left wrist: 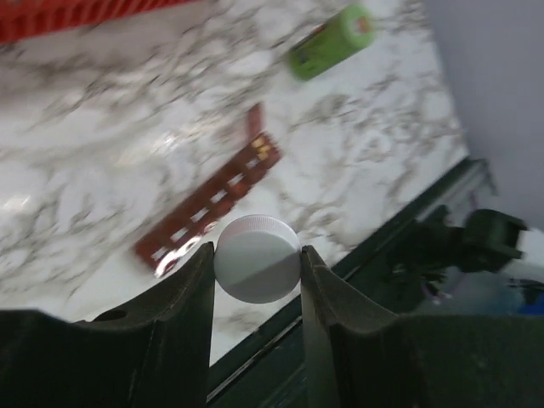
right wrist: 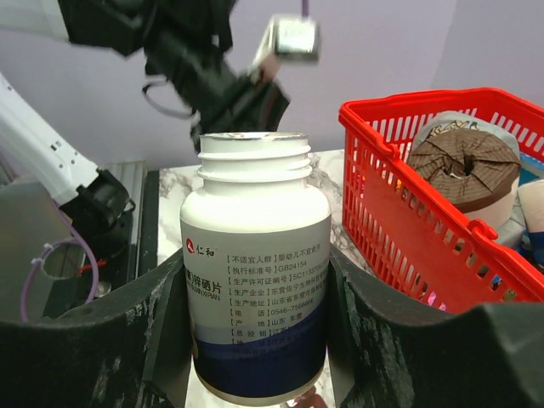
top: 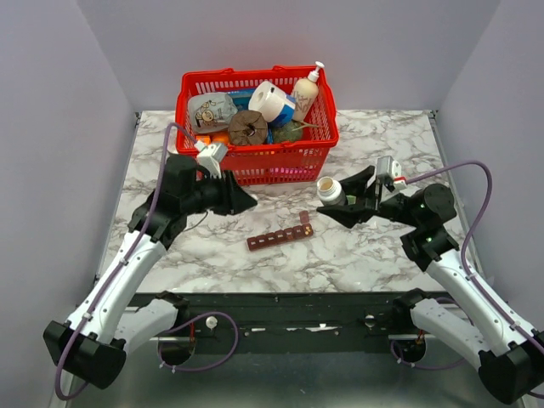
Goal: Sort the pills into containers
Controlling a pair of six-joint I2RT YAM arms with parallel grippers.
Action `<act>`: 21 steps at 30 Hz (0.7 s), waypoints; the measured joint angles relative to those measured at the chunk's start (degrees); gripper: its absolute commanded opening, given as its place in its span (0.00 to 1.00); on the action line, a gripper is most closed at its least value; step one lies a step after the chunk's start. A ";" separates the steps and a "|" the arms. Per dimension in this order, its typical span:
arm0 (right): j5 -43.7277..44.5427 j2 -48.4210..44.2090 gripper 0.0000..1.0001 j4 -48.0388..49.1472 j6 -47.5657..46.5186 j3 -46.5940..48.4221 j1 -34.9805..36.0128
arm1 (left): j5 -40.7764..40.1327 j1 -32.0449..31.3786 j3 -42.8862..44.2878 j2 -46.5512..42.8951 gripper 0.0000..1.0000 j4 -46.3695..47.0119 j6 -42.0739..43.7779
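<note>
Red basket [top: 255, 166], crammed with goods, sits seemingly just behind the containers [top: 279, 235].

- The table [top: 357, 255] has a glossy white top with grey marble veining, and it fills the middle of the overhead view.
- A pale metal trim [top: 438, 132] runs along the table's right edge up to the far right corner.
- The back wall [top: 280, 42] is plain and pale grey-lilac, rising directly behind the far edge.
- The left wall [top: 51, 127] and the right wall [top: 510, 102] are the same plain colour and close in both sides like a booth.
- A black rail [top: 289, 306] runs along the near edge of the table.
- Below the rail lies a dull grey surface [top: 280, 382]; what it is cannot be told.
- The light is soft and even, and the shadows on the marble are faint.
</note>
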 measured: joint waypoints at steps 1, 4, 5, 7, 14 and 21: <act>-0.81 0.00 0.01 -0.24 -0.46 0.00 0.00 | 3.21 -0.02 2.64 0.35 0.18 1.51 -1.03; -2.36 0.02 0.01 -0.68 -1.46 0.00 0.00 | 9.92 -0.17 9.99 3.04 0.17 5.11 -4.44; -2.80 0.04 0.01 -0.94 -1.86 0.00 0.00 | 12.04 -0.20 12.46 4.66 0.17 6.64 -6.27; -3.23 0.15 0.01 -1.64 -2.43 0.00 0.00 | 15.85 -0.24 16.39 8.09 0.17 9.16 -9.66; -3.34 0.83 0.01 -5.77 -6.40 0.04 0.00 | 22.97 -2.14 23.02 17.53 0.16 12.79 -19.93; -1.60 5.22 0.01 -15.69 -13.64 4.48 0.00 | 23.10 -6.93 29.83 21.88 0.16 9.14 -21.57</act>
